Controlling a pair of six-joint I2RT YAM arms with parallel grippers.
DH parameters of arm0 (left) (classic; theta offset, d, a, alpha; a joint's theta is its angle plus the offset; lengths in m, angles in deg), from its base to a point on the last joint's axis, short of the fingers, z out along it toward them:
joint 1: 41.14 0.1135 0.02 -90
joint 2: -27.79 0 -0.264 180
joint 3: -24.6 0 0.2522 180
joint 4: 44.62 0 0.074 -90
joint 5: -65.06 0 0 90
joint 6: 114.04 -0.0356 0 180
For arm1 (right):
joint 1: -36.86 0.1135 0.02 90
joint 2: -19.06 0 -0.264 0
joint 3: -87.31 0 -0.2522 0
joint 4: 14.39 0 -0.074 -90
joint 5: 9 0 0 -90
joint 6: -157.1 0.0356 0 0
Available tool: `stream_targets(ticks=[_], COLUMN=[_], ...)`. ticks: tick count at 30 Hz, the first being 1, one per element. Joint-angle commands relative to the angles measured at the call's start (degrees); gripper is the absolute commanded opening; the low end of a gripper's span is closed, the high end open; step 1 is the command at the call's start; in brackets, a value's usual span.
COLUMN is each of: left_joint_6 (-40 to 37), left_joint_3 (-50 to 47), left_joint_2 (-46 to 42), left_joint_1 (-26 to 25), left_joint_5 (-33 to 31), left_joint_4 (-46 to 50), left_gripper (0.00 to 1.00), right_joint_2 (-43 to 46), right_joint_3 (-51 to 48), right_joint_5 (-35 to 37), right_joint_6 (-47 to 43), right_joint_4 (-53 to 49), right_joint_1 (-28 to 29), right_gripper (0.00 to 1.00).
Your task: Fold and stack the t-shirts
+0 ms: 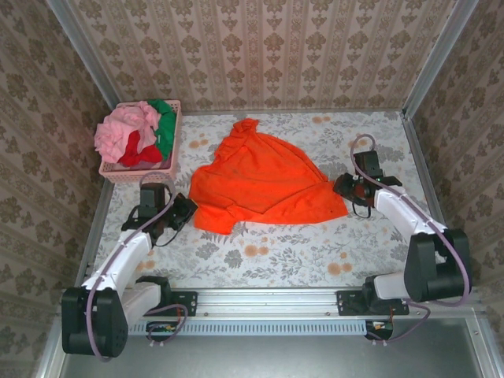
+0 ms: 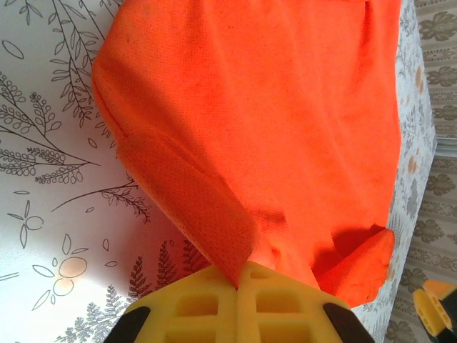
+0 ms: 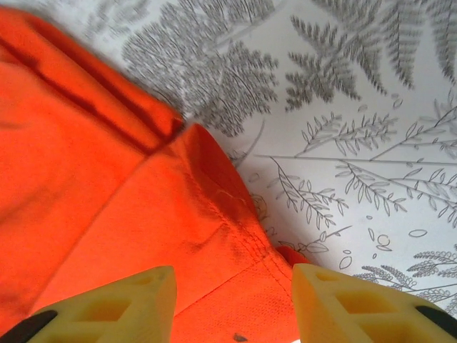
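1. Orange knit cloth, matte w/ a fine mesh weave: the orange t-shirt (image 1: 260, 177) lies spread in a rough fan mid-desk. It is wrinkled, w/ the narrow end toward the far wall and the wide hem toward the arms.
2. Desk (image 1: 276, 256) cover is pale w/ a leaf and flower print. Patterned wallpaper walls (image 1: 260, 47) close it in on 3 sides.
3. Far-left corner: pink plastic lattice basket (image 1: 135, 175) holds a pink t-shirt (image 1: 122, 130), red t-shirt (image 1: 140, 153) and green t-shirt (image 1: 165, 118), all bunched up. Basket sits near the orange shirt's left edge, not touching it.
4. Left tool (image 1: 187, 211) is at the shirt's near-left corner. Its yellow pads are closed tight w/ a fold of orange cloth pinched betw. them; the cloth runs up into the pinch as a ridge.
5. Right tool (image 1: 340, 187) is at the near-right corner, jaws apart. The stitched hem corner lies flat betw. the two yellow fingers (image 3: 136, 300), not squeezed.
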Motion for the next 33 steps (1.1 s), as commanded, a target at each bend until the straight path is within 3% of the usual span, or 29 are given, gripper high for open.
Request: stream_targets(ticks=[1,9,19,22,28,33], left_joint_6=[-1.53,-0.49,-0.11,-0.05,-0.04,-0.43], left_joint_3=[1.46,-0.25,-1.03,-1.18,-1.31,-0.29], left_joint_2=[0.40,0.67,1.46,1.49,1.20,-0.05], left_joint_1=[0.42,0.28,0.15,0.10,0.05,0.15], left_joint_5=[1.19,1.02,1.44,1.46,1.53,1.07], left_joint_4=[-1.15,-3.06,-4.26,-4.41,-4.42,-3.24], left_gripper=[0.00,0.00,0.00,0.00,0.00,0.00], right_joint_2=[-3.95,-11.65,-14.43,-15.11,-12.29,-3.61], right_joint_3=[0.66,4.01,6.41,6.89,6.30,2.54], right_joint_5=[-1.60,-5.16,-6.44,-5.88,-3.33,-0.87], right_joint_6=[1.45,0.68,-0.63,-0.65,-0.60,0.72], right_joint_4=[-0.65,0.47,0.33,-0.25,-1.99,-1.42], right_joint_1=[-0.06,0.12,1.30,1.57,1.57,1.61], right_gripper=[0.44,0.42,0.36,0.29,0.01,0.00])
